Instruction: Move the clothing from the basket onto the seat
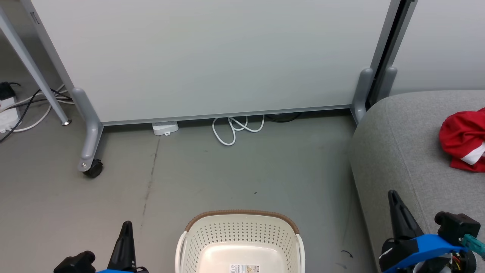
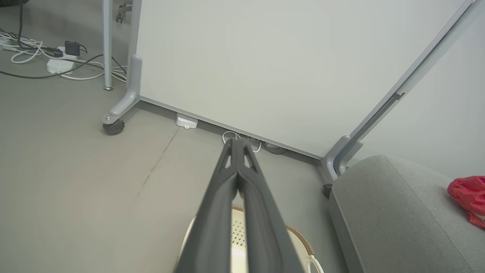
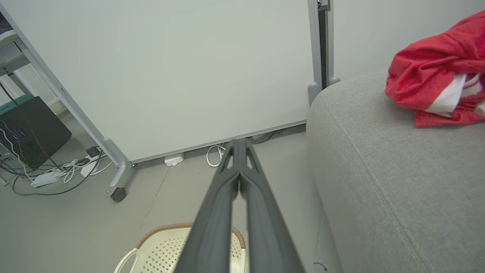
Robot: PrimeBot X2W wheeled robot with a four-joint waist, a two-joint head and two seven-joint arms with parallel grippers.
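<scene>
The cream basket with its brown rim stands on the floor at the bottom middle, its inside bare but for a printed label. Red clothing with a white panel lies bunched on the grey seat at the right, and in the right wrist view the clothing lies on the seat. My left gripper is shut, left of the basket and above the floor. My right gripper is shut over the seat's front corner. In the left wrist view the basket shows under the left gripper; the right gripper holds nothing.
A white partition panel on grey castor feet stands behind the basket. White cable loops and a power strip lie at its base. More cables and a table leg are at the far left.
</scene>
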